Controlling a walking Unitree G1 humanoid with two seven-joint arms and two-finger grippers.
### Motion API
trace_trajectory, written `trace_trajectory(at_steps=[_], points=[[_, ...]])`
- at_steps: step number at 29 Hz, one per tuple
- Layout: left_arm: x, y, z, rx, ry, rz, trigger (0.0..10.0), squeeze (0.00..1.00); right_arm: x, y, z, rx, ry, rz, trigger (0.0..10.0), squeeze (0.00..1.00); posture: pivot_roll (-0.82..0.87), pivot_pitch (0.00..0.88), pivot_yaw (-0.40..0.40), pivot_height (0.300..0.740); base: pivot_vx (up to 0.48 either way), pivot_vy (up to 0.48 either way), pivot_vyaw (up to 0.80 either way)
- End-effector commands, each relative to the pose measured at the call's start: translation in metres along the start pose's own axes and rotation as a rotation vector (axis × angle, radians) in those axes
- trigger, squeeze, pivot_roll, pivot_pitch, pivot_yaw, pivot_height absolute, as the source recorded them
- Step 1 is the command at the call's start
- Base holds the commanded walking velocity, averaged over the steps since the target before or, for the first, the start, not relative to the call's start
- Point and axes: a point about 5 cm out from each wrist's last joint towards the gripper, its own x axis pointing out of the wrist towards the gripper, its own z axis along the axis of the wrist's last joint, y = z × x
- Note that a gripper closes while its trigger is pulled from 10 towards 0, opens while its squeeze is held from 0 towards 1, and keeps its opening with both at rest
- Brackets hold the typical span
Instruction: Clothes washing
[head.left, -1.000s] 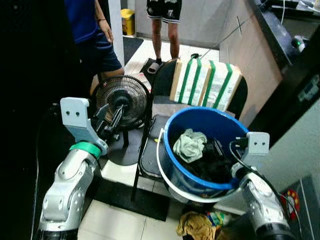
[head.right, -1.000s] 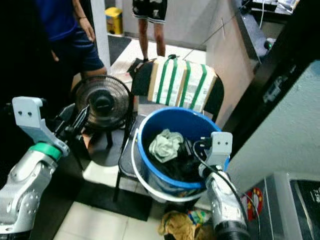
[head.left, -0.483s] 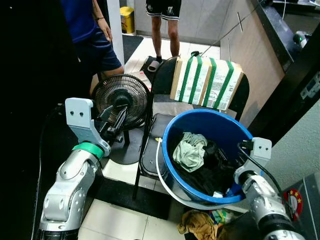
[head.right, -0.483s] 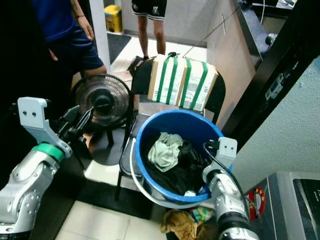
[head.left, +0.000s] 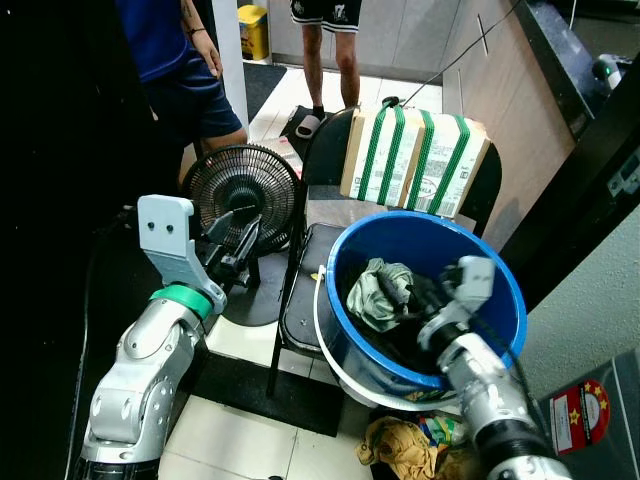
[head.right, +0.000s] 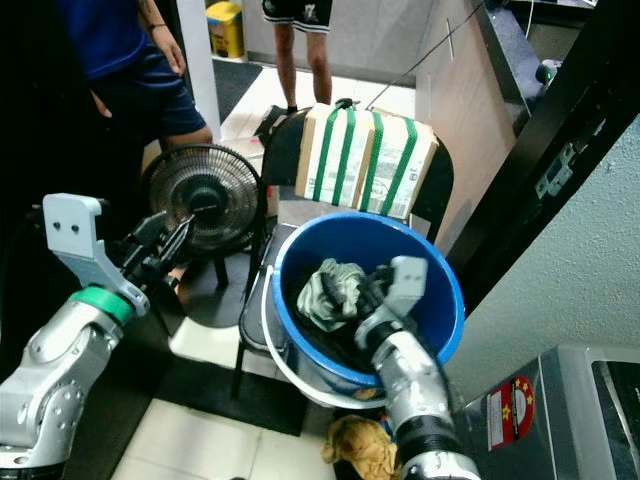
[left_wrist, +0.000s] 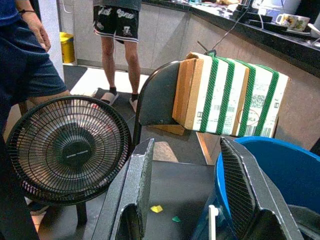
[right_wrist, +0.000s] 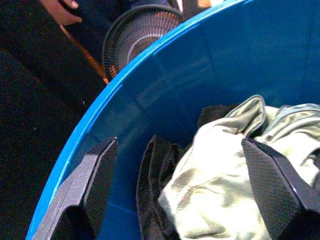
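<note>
A: While over the blue bucket (head.left: 500, 290), right hand (right_wrist: 185, 192) spread wide, holding nothing; pale green garment (right_wrist: 230, 185) directly between and just beyond the fingers (right_wrist: 92, 182), dark clothes (right_wrist: 152, 190) beneath it. Bucket seated on black chair (head.left: 305, 300).

B: Left hand (left_wrist: 187, 192)?

A: Also parted wide, empty, hovering beside the bucket rim; floor fan (left_wrist: 62, 145) ahead of it, strapped cardboard box (left_wrist: 230, 102) farther on.

B: Risks from here?

A: Likely: closing too shallow, pinching one fold only, garment slipping free on lift. Also possible: dark clothes dragged along with it, or finger catching the wall and tipping bucket off chair. One person (head.left: 185, 70) standing and one sitting beyond the fan.
</note>
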Motion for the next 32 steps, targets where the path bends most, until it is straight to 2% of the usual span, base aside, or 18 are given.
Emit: trace_trajectory(at_steps=[1, 9, 11, 13, 14, 17, 21, 23, 26, 27, 29, 30, 32], points=[[-0.003, -0.002, -0.001, -0.002, 0.013, -0.013, 10.0, 0.0, -0.004, -0.003, -0.01, -0.036, 0.034, -0.027, 10.0, 0.0, 0.15, 0.073, 0.061, 0.74, 0.0, 0.0, 0.0], [-0.004, -0.002, -0.001, 0.003, 0.024, -0.032, 10.0, 0.0, 0.0, -0.004, -0.005, -0.028, -0.011, -0.073, 10.0, 0.0, 0.15, 0.071, 0.063, 0.74, 0.0, 0.0, 0.0], [-0.005, -0.003, -0.001, 0.001, 0.026, -0.038, 10.0, 0.0, 0.002, -0.001, 0.0, -0.007, -0.051, -0.065, 10.0, 0.0, 0.15, 0.069, 0.062, 0.74, 0.0, 0.0, 0.0], [-0.005, -0.004, -0.002, -0.004, 0.026, -0.044, 10.0, 0.0, 0.005, 0.003, 0.013, 0.038, -0.151, -0.058, 10.0, 0.0, 0.15, 0.069, 0.062, 0.74, 0.0, 0.0, 0.0], [-0.005, -0.004, -0.002, -0.004, 0.026, -0.044, 10.0, 0.0, 0.005, 0.003, 0.013, 0.038, -0.151, -0.058, 10.0, 0.0, 0.15, 0.069, 0.062, 0.74, 0.0, 0.0, 0.0], [-0.004, -0.002, -0.002, -0.002, 0.031, -0.052, 10.0, 0.0, 0.02, 0.005, 0.027, 0.028, -0.182, -0.081, 10.0, 0.0, 0.14, 0.09, 0.072, 0.74, 0.0, 0.0, 0.0], [-0.003, 0.0, -0.001, 0.008, 0.039, -0.056, 10.0, 0.0, 0.031, 0.008, 0.037, 0.01, -0.186, -0.1, 10.0, 0.0, 0.15, 0.104, 0.075, 0.74, 0.0, 0.0, 0.0], [-0.004, 0.002, 0.002, 0.018, 0.048, -0.064, 10.0, 0.0, 0.041, 0.012, 0.048, 0.005, -0.2, -0.115, 10.0, 0.0, 0.16, 0.138, 0.075, 0.74, 0.0, 0.0, 0.0], [-0.005, 0.003, 0.003, 0.019, 0.05, -0.066, 10.0, 0.0, 0.043, 0.013, 0.05, 0.005, -0.203, -0.118, 10.0, 0.0, 0.16, 0.138, 0.075, 0.74, 0.0, 0.0, 0.0], [-0.008, 0.004, 0.005, 0.024, 0.06, -0.069, 10.0, 0.0, 0.049, 0.016, 0.06, 0.007, -0.215, -0.118, 10.0, 0.0, 0.19, 0.206, 0.074, 0.74, 0.0, 0.0, 0.0], [-0.008, 0.004, 0.005, 0.024, 0.06, -0.069, 10.0, 0.0, 0.049, 0.016, 0.06, 0.007, -0.215, -0.118, 10.0, 0.0, 0.19, 0.206, 0.074, 0.74, 0.0, 0.0, 0.0], [-0.017, 0.006, 0.009, 0.035, 0.088, -0.073, 10.0, 0.0, 0.059, 0.021, 0.078, 0.006, -0.231, -0.112, 10.0, 0.0, 0.21, 0.266, 0.078, 0.74, 0.0, 0.0, 0.0], [-0.02, 0.006, 0.01, 0.038, 0.097, -0.075, 10.0, 0.0, 0.062, 0.022, 0.083, 0.004, -0.234, -0.111, 10.0, 0.0, 0.21, 0.266, 0.078, 0.74, 0.0, 0.0, 0.0]])
